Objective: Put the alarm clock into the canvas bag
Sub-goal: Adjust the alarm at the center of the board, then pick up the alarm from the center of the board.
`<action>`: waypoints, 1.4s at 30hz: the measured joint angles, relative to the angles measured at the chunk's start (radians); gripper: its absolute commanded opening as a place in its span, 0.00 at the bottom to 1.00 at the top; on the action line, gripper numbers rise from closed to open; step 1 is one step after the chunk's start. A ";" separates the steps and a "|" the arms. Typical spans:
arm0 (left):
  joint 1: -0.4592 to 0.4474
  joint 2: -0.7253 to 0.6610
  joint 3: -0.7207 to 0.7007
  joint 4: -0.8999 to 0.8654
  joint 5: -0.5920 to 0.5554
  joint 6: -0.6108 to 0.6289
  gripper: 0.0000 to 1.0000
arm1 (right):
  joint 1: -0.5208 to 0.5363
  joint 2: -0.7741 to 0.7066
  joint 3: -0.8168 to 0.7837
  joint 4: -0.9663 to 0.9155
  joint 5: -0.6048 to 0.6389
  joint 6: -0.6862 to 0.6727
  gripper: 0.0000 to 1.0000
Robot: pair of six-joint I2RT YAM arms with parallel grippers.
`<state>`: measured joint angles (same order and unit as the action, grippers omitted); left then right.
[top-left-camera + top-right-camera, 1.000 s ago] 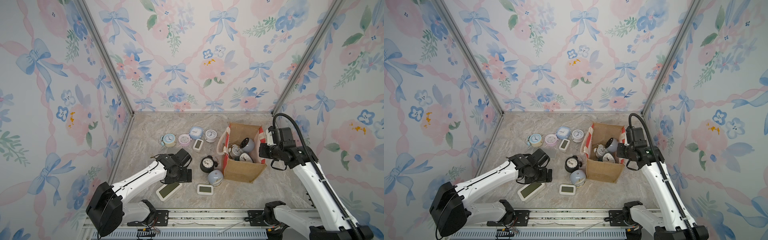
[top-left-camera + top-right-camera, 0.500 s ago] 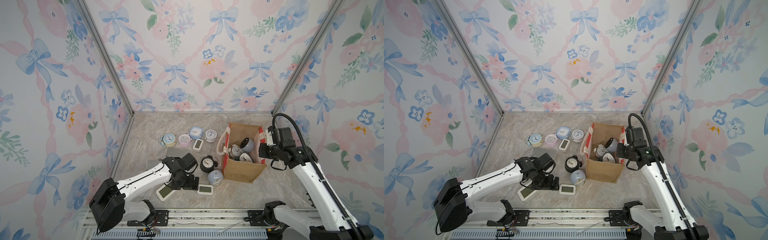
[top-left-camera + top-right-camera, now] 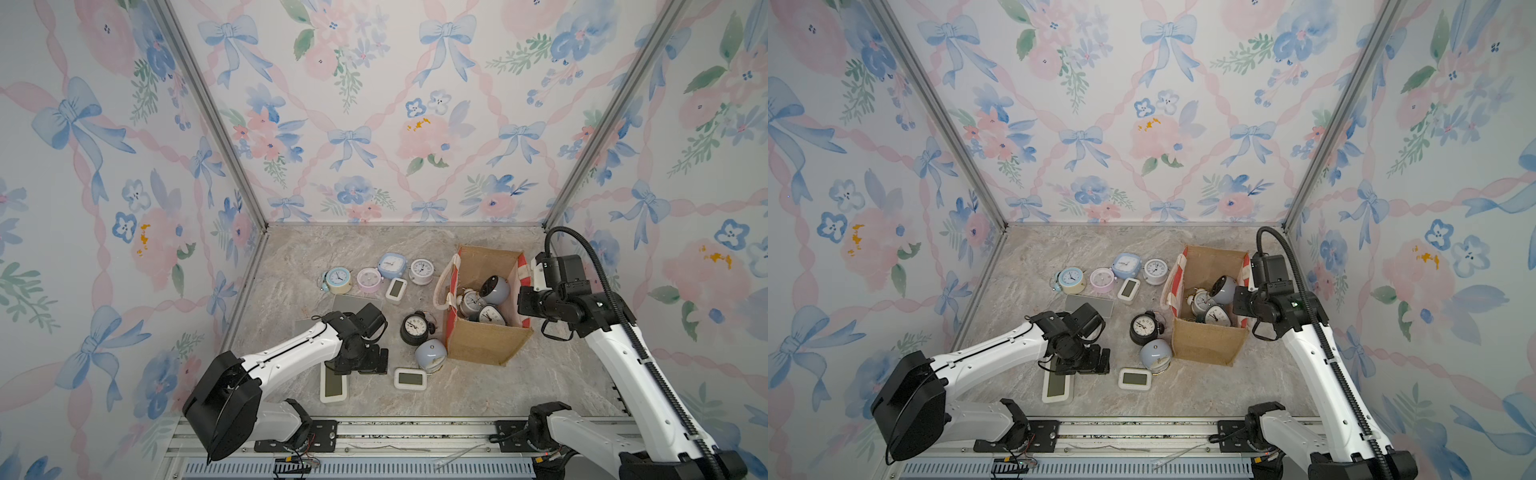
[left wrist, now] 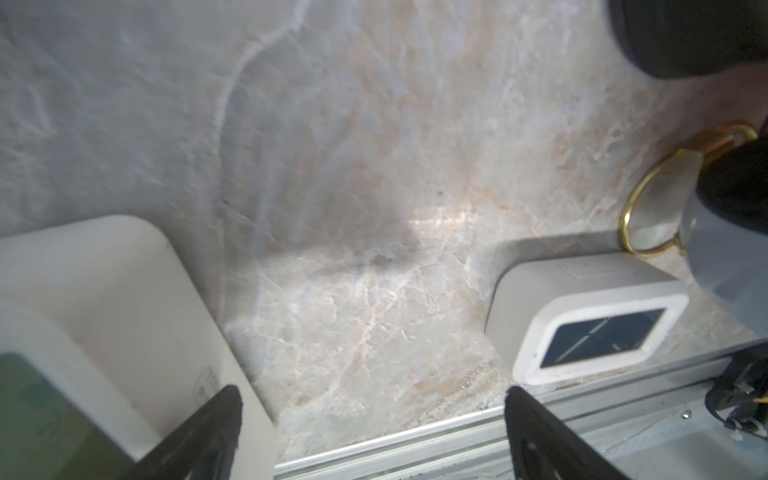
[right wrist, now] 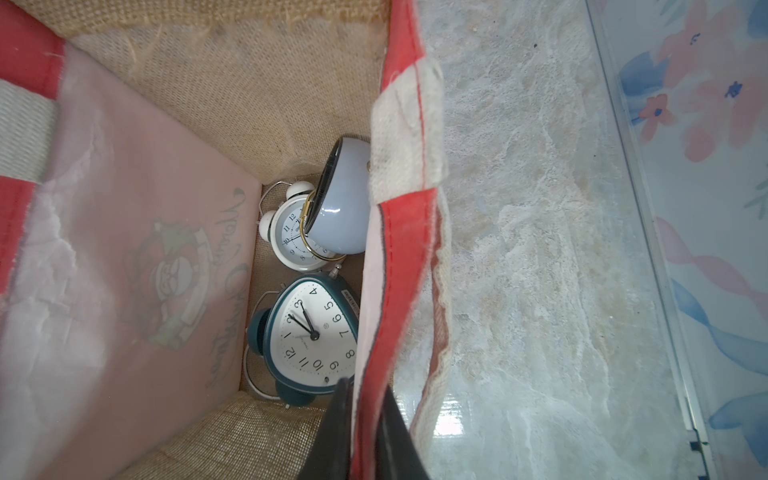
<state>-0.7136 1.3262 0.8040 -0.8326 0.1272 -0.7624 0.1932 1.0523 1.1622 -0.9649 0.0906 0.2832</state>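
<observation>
— Status, left to right?
— Left gripper (image 4: pixel 370 399) gapes wide, empty, low over the marble (image 4: pixel 374 208) between long white clock (image 3: pixel 332 384) and small white clock (image 3: pixel 410 378).
— And right?
— Canvas bag (image 3: pixel 482 345) stands right, upright, three clocks (image 5: pixel 320 332) inside; right gripper (image 5: pixel 365 395) pinches its red side panel (image 5: pixel 399 249).

Left gripper (image 4: pixel 370 419) spread wide, only bare marble table (image 4: pixel 353 208) between its fingers (image 4: pixel 208 432). Big white digital clock (image 4: pixel 116 291) just beside one finger; small white digital clock (image 4: pixel 582 316) beyond the other, blue-grey round clock (image 4: pixel 723 257) past that.
</observation>
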 measured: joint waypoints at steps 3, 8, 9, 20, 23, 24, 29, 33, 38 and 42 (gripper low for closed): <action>0.038 0.000 0.001 0.000 -0.035 0.003 0.98 | 0.000 0.001 0.000 0.000 0.000 0.000 0.14; 0.018 -0.001 0.019 -0.006 -0.054 -0.006 0.98 | 0.000 0.001 0.000 0.000 0.000 0.000 0.14; 0.010 -0.002 0.026 -0.010 -0.064 -0.014 0.98 | 0.000 0.001 0.000 0.000 0.000 0.000 0.14; 0.082 -0.248 0.027 -0.073 -0.239 -0.225 0.98 | 0.006 0.002 0.000 0.000 0.000 0.000 0.14; 0.135 -0.315 0.002 -0.117 -0.290 -0.282 0.98 | 0.006 0.002 0.000 0.000 0.000 0.000 0.14; 0.146 -0.327 -0.008 -0.135 -0.307 -0.299 0.98 | 0.006 0.002 0.000 0.000 0.000 0.000 0.14; 0.158 -0.321 -0.050 -0.195 -0.355 -0.378 0.98 | 0.007 0.002 0.000 0.000 0.000 0.000 0.14; 0.159 -0.279 -0.096 -0.217 -0.356 -0.395 0.98 | 0.007 0.002 0.000 0.000 0.000 0.000 0.14; 0.159 -0.253 -0.147 -0.186 -0.329 -0.378 0.97 | 0.007 0.002 0.000 0.000 0.000 0.000 0.14; 0.159 -0.241 -0.200 -0.134 -0.267 -0.337 0.94 | 0.007 0.002 0.000 0.000 0.000 0.000 0.14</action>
<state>-0.5541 1.0851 0.6041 -0.9661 -0.1402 -1.0992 0.2005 1.0542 1.1622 -0.9649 0.0910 0.2832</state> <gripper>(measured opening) 0.958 0.137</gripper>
